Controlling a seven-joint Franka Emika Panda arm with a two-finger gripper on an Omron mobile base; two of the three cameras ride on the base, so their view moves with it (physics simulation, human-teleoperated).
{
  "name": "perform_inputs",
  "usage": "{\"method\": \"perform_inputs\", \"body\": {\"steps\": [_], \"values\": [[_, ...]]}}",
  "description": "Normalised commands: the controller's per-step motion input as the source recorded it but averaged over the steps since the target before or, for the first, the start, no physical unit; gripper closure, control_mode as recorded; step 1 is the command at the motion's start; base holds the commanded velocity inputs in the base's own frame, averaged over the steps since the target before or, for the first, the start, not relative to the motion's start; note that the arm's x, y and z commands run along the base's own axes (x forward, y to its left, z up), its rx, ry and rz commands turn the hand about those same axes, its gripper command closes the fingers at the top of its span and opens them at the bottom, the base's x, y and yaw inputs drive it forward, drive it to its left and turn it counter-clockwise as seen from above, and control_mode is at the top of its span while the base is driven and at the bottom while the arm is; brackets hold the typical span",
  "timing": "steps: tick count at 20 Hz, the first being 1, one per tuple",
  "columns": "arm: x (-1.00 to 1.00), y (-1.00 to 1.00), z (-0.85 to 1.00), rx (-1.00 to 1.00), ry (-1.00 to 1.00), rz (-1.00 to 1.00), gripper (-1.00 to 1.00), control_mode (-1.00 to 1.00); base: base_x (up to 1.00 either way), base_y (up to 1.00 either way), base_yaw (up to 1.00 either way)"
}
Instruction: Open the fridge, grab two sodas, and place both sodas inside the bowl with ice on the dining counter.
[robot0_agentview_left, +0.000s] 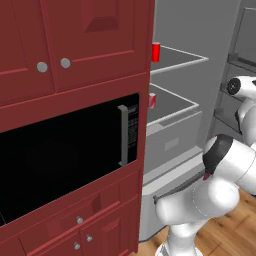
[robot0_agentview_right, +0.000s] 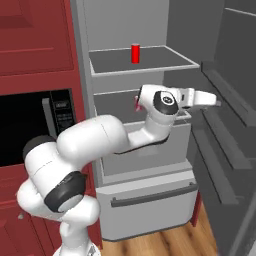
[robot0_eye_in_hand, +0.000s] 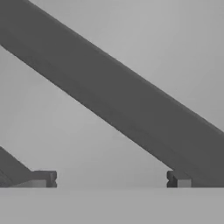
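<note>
The fridge stands open, its door swung out to the right. One red soda stands upright on the top glass shelf. A second soda sits on the shelf below; in the right base view my arm hides all but a red sliver. My gripper reaches right, away from both cans, toward the door's inner shelves. It is open, fingertips wide apart with nothing between them. The bowl with ice and the dining counter are out of view.
Dark red cabinets and a black built-in microwave flank the fridge on the left. Below the shelves sit a pale crisper drawer and a bottom drawer with a bar handle. The wood floor lies in front.
</note>
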Motion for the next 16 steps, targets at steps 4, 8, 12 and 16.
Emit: {"method": "perform_inputs", "body": {"steps": [4,8,12,16], "values": [[-0.69,0.21,0.13,0.01,-0.13,0.00,-1.00,-1.00,0.00,0.00,0.00],[-0.64,0.76,0.00,0.00,-0.07,0.00,-1.00,-1.00,0.00,0.00,0.00],[-0.53,0.70,0.02,0.00,-0.02,0.02,-1.00,-1.00,0.00,0.00,0.00],[-0.59,0.33,0.24,0.07,0.00,0.08,-1.00,-1.00,0.00,0.00,0.00]]}}
